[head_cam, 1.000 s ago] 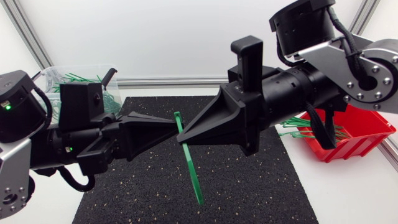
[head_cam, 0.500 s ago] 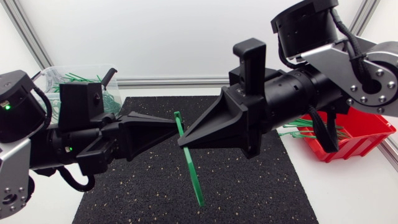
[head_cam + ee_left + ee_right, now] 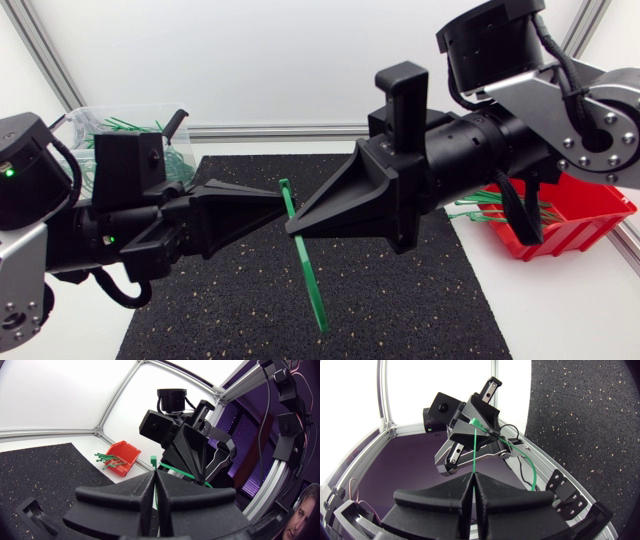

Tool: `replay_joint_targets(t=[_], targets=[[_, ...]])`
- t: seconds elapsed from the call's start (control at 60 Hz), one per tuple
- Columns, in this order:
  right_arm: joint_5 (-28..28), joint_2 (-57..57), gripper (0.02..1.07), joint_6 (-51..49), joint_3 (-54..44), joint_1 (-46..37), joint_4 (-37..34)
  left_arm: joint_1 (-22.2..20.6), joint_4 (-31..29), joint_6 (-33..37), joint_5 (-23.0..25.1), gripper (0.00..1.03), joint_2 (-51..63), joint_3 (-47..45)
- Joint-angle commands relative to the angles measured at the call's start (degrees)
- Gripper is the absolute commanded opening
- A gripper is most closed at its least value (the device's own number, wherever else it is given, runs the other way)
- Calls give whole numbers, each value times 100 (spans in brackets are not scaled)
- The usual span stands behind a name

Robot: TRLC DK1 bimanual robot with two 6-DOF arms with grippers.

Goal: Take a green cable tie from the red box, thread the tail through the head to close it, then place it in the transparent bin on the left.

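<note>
Your left arm comes in from 9 o'clock in the head view and lies low and level over the black mat (image 3: 400,300). Your right arm comes in from 3 o'clock and slopes down toward the middle. The two wedge noses meet tip to tip just left of centre. The left gripper (image 3: 280,208) has its fingers pressed together on the green cable tie (image 3: 310,280) near its upper end. The right gripper (image 3: 293,229) is pinched onto the same strap just below (each wrist view shows fingers closed to a thin seam with green rising out of it). From the pinch the tie's strap hangs in a bent loop toward 6 o'clock above the mat. The red box (image 3: 575,215) sits at 3 o'clock behind the right arm with loose green ties (image 3: 478,203) in it. The transparent bin (image 3: 85,120) stands at 10 o'clock, also holding ties.
</note>
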Motion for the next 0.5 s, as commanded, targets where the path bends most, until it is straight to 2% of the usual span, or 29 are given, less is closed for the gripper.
replay_joint_targets(t=[0.0, 0.483], targets=[[30, -5, 8, 140, -100, -27, 75, -61, 36, -101, 18, 4, -123, -29], [109, -58, 8, 166, -100, 8, 128, -201, -61, -145, 18, 4, -290, -82]])
